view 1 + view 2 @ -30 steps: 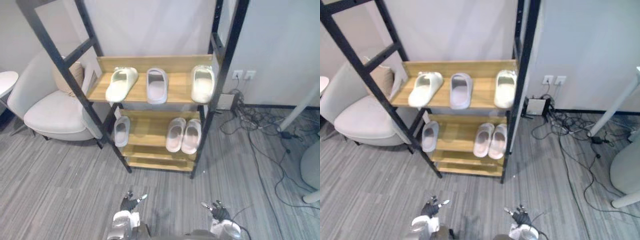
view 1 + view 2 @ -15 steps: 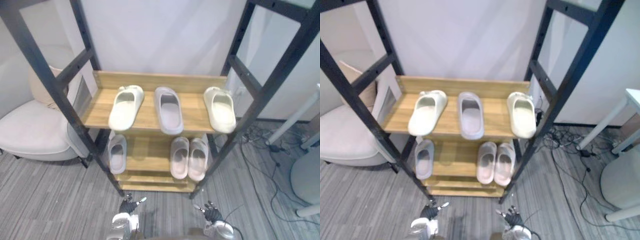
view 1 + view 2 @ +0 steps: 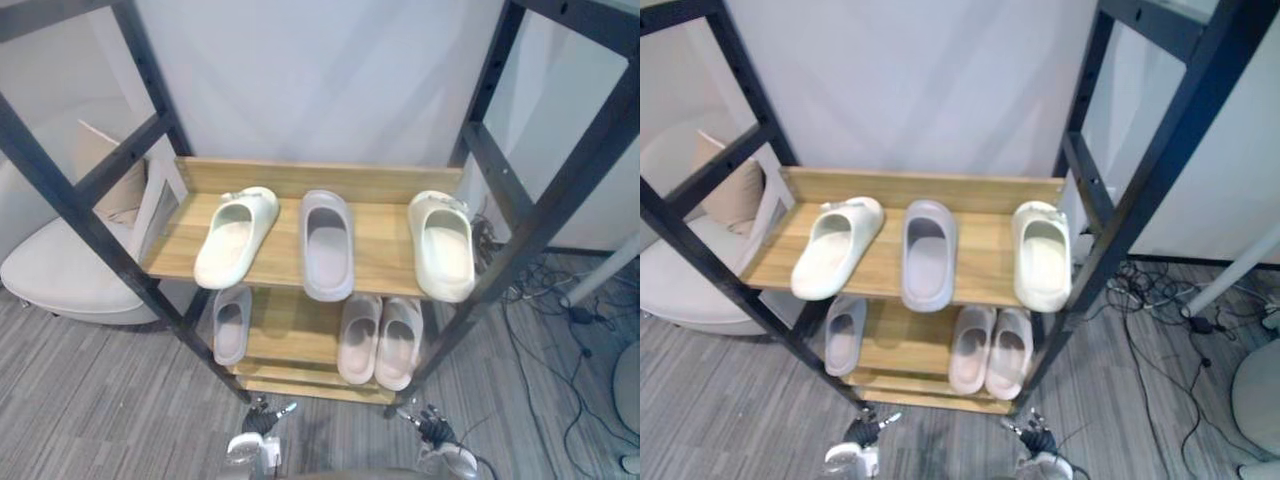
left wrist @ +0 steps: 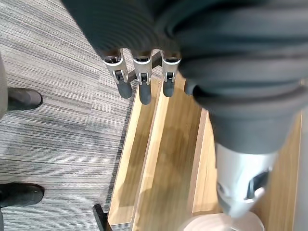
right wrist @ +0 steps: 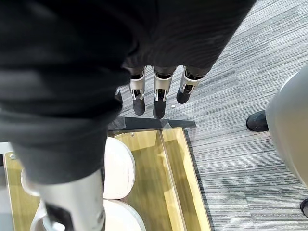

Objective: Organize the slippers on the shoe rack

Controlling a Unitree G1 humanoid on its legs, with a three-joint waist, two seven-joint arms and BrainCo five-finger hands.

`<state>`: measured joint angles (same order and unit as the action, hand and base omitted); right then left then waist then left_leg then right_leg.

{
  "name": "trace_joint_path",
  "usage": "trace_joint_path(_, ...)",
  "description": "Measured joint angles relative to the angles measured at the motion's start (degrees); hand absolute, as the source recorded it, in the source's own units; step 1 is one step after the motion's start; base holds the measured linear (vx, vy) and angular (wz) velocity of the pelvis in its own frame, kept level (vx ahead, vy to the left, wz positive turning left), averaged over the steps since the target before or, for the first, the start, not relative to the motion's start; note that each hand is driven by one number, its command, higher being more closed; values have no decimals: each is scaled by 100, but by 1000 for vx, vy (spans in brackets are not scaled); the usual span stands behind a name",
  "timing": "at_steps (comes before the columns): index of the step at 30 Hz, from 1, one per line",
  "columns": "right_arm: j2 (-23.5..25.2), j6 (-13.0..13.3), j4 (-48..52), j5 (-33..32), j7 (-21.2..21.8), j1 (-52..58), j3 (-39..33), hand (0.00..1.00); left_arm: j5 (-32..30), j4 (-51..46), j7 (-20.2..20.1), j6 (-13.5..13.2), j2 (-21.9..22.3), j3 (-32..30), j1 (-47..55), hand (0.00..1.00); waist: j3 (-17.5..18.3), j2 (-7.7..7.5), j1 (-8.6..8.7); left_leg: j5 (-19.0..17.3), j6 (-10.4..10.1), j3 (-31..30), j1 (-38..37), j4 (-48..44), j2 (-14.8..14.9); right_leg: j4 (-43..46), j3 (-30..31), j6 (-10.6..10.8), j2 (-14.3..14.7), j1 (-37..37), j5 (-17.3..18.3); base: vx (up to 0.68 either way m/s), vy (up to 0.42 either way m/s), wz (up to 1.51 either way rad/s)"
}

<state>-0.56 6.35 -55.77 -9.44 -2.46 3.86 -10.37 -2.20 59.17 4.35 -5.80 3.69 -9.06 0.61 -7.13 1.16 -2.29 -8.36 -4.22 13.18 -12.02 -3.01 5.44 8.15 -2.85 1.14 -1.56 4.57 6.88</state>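
The view has drawn in closer to the shoe rack (image 3: 383, 240) than a moment ago, though the slippers lie just where they did. The rack stands against the wall, a pale armchair (image 3: 60, 272) beside it on the left. On the upper shelf a cream slipper (image 3: 236, 236) sits at the left, turned slightly askew, a grey slipper (image 3: 326, 244) in the middle, and a second cream slipper (image 3: 441, 246) at the right end. Below, a lone grey slipper (image 3: 232, 325) lies at the left, and a pale pink pair (image 3: 380, 340) lies side by side, touching, at the right. The left hand (image 3: 262, 420) and right hand (image 3: 432, 428) hang low before the rack's foot, fingers (image 4: 144, 91) straight and apart, holding nothing.
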Motion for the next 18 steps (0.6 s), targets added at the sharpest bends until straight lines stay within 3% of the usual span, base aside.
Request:
trace_joint_path(3, -24, 2, 403, 0, -99, 211, 287, 0, -2, -10, 31, -3, -21, 10, -21, 0, -38, -50, 0, 2, 3, -29, 2, 0, -39, -253, 3, 41, -35, 123, -148, -51, 43, 5)
trace_joint_path(7, 4, 38, 2360, 61, -198, 1133, 910, 0, -5, -97, 87, -2, -55, 127, 17, 0, -76, -69, 18, 12, 24, 0, 117, 24, -52, -275, 64, 78, -82, -15, -189, -97, 22, -5)
trace_joint_path(10, -40, 61, 3977, 308, -245, 1880, 1076, 0, -20, -240, 145, -5, -53, 177, 102, 0, -107, -59, 68, 24, 41, 44, 200, 33, -54, -290, 124, 98, -89, -91, -260, -20, 8, -9)
trace_joint_path(13, -86, 95, 5540, 628, -249, 2543, 1178, 0, -109, -275, 172, -6, -83, 325, 188, 0, -105, -56, 223, 23, 40, 50, 195, 38, -47, -249, 131, 102, -86, -114, -256, 1, 1, -1)
trace_joint_path(18, -214, 240, 7395, 1199, -185, 3171, 1300, 0, -184, -300, 164, -12, -63, 678, 210, 0, -109, -81, 286, 22, 49, 49, 229, 5, -94, -11, 144, 134, -134, -288, -144, 28, 5, -1)
